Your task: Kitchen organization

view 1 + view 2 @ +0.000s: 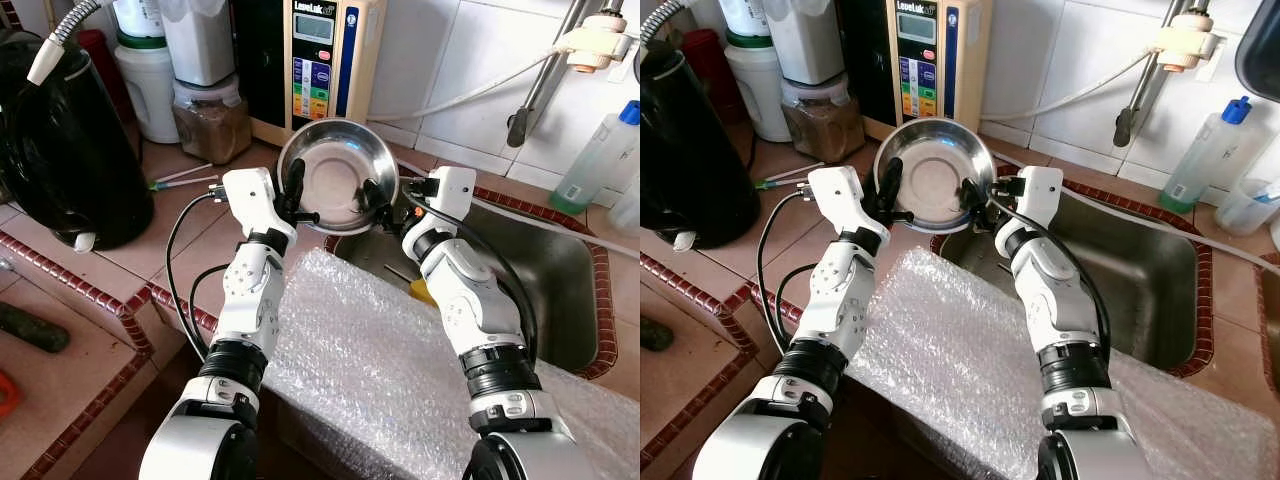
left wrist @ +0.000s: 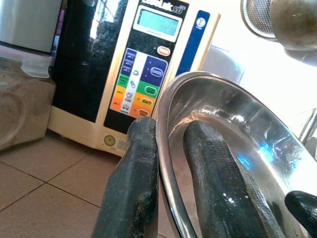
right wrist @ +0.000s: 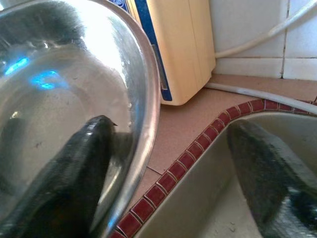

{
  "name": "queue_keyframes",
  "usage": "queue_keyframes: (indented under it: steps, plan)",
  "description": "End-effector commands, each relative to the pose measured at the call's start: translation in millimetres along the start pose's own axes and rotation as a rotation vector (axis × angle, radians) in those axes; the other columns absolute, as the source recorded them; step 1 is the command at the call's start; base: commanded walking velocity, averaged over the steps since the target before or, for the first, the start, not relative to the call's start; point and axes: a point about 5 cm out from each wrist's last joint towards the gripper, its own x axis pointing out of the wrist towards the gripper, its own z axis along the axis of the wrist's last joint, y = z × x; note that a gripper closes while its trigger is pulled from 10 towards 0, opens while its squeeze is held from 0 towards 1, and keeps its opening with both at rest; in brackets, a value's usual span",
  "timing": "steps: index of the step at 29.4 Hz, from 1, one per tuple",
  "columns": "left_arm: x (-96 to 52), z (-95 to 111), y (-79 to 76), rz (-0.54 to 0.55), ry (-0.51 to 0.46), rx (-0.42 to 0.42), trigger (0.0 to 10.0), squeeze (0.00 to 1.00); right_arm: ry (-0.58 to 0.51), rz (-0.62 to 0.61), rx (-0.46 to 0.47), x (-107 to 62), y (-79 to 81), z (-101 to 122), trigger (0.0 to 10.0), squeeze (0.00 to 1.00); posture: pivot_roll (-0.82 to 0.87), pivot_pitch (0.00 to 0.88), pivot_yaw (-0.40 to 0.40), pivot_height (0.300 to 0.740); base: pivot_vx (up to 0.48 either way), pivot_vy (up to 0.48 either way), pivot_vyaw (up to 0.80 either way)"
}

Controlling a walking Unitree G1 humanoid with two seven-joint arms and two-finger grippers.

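We see a terracotta-tiled tabletop [image 1: 205,235] with a steel sink [image 1: 545,290] set into it. On the tiles stand a black kettle [image 1: 60,150], a water ionizer [image 1: 310,60], a jar of brown powder [image 1: 212,120] and a clear plastic bottle [image 1: 600,160]. Bubble wrap [image 1: 370,370] lies along the front edge.

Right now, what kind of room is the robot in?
A home kitchen, at the counter by the sink. Signs: the stainless sink set in a tiled counter, a water ionizer by the wall, and a steel bowl held up between both claws.
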Motion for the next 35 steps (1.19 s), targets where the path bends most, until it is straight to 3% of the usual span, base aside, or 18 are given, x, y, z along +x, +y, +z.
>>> queue_keyframes:
  steps: [1,13,22,28,35]
  plan:
    - [-0.2,3.3,-6.5,-0.025,-0.027,-0.014,0.0,0.0,0.021,-0.044,0.027,0.6,-8.4,-1.0,0.0,0.0,0.05,0.0,-0.032,0.74,0.0,0.0,0.0]
    - [0.1,3.6,-9.9,-0.043,-0.026,-0.033,0.0,0.0,0.04,-0.128,0.088,2.0,-20.5,-4.3,0.0,0.0,0.05,0.0,-0.031,0.74,0.0,0.0,0.0]
    - [2.5,7.9,-13.9,-0.064,-0.043,-0.044,0.0,0.0,0.009,-0.248,0.186,-1.2,-41.6,0.1,0.0,0.0,0.05,0.0,-0.029,0.74,0.0,0.0,0.0]
    - [1.5,7.7,-13.3,-0.062,-0.041,-0.05,0.0,0.0,0.013,-0.256,0.224,-0.9,-43.3,-1.2,0.0,0.0,0.05,0.0,-0.029,0.74,0.0,0.0,0.0]
    - [0.8,7.3,-12.1,-0.058,-0.039,-0.057,0.0,0.0,0.067,-0.157,0.259,2.3,-32.6,-7.9,0.0,0.0,0.05,0.0,-0.032,0.74,0.0,0.0,0.0]
